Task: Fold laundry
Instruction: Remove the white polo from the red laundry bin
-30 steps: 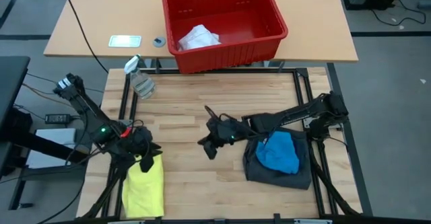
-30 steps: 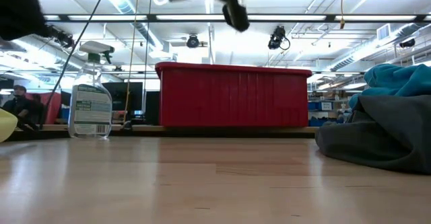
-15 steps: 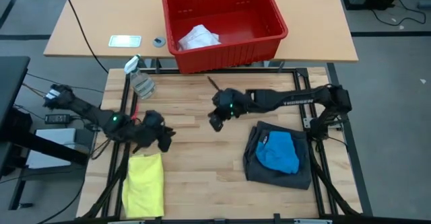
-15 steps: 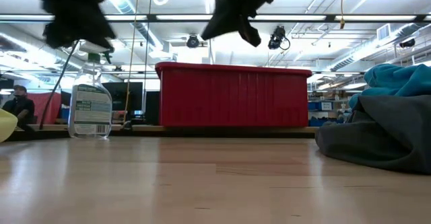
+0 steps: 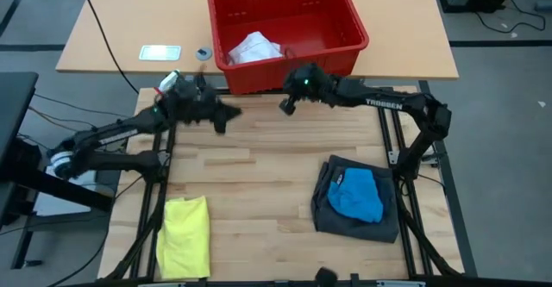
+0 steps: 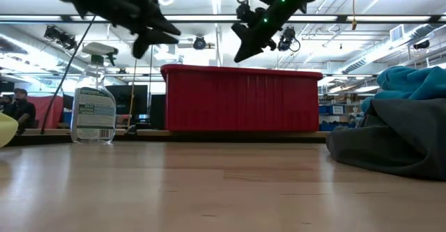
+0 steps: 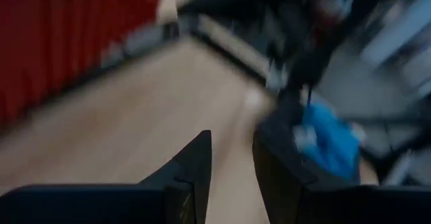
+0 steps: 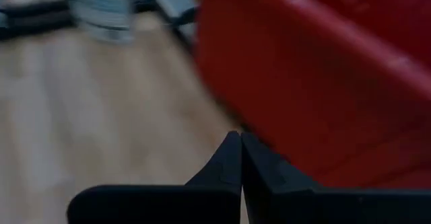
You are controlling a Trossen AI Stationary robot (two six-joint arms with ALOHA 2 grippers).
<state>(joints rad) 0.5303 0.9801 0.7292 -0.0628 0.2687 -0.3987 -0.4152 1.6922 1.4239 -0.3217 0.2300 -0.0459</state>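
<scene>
A yellow shirt (image 5: 183,235) lies flat at the bench's (image 5: 259,184) front left corner, its outer side running along the bench edge. At front right, dark grey shorts (image 5: 358,221) sit in a rumpled heap with a bright blue piece (image 5: 356,192) on top; in the low view the blue cloth (image 6: 411,79) crowns the grey mound (image 6: 390,138) at the right edge. A white garment (image 5: 253,47) lies inside the red basket (image 5: 349,15), which stands on a second, paler table just beyond the bench's far edge. The whole middle of the bench, between shirt and shorts and up to the basket, is bare wood.

Both arms are raised near the far edge, carrying nothing. The left hand (image 5: 226,115) hangs over the far left part of the bench, close to the spray bottle (image 6: 93,96) and just short of the basket's front wall; its fingers (image 7: 192,167) stand slightly apart, with a narrow gap and nothing between them. The right hand (image 5: 285,106) hovers in front of the basket's front wall, near its middle; its fingers (image 8: 232,160) are pressed together, empty. The two hands are near each other, apart, both clear of the cloth.

A person (image 6: 17,110) sits in the room behind, at far left in the low view.
</scene>
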